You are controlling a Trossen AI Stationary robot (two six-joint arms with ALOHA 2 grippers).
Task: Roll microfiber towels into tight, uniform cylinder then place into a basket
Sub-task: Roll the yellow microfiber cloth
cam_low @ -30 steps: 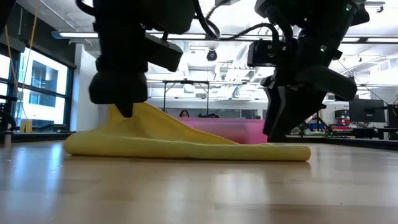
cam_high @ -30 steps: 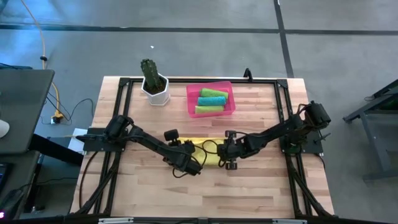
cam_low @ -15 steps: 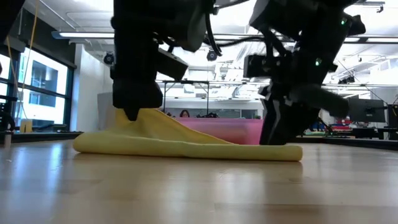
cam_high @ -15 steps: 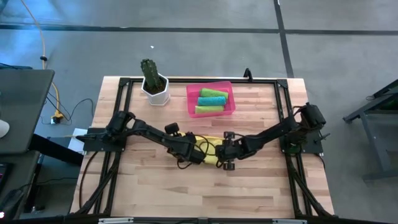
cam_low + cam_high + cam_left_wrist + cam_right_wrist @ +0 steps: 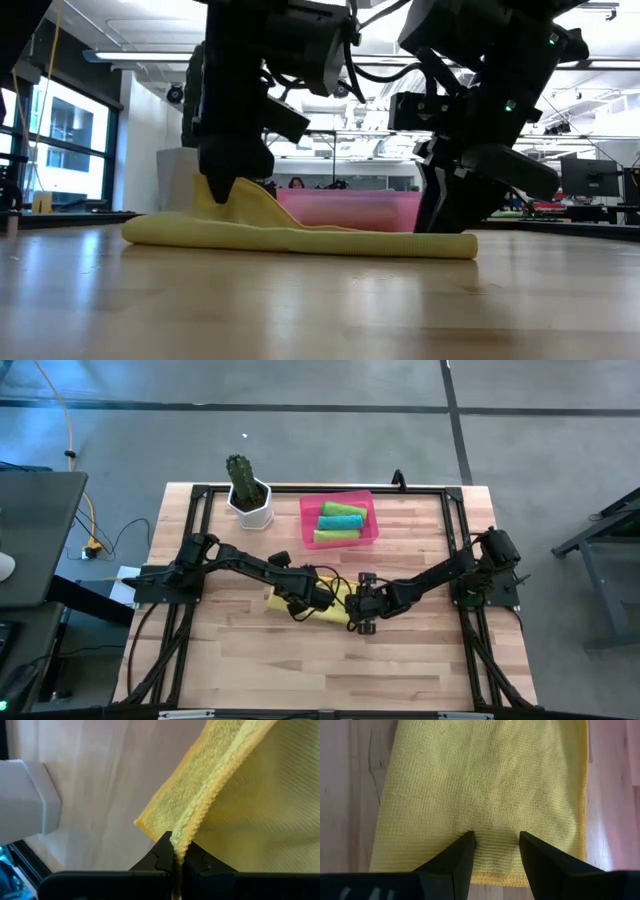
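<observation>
Two dark arms meet over the wooden table (image 5: 420, 650), where the yellow towel (image 5: 300, 238) lies mid-table, just in front of the pink basket (image 5: 308, 520) holding three rolled towels (image 5: 340, 523). The left gripper (image 5: 176, 857) pinches the towel's edge, lifting it. The right gripper (image 5: 496, 851) presses down on the towel, fingers apart.

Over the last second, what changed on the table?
Left gripper, shut on the yellow towel's edge, carried it toward the basket. Right gripper stayed open, pressing the towel's other end. Basket and its three rolled towels unchanged.
</observation>
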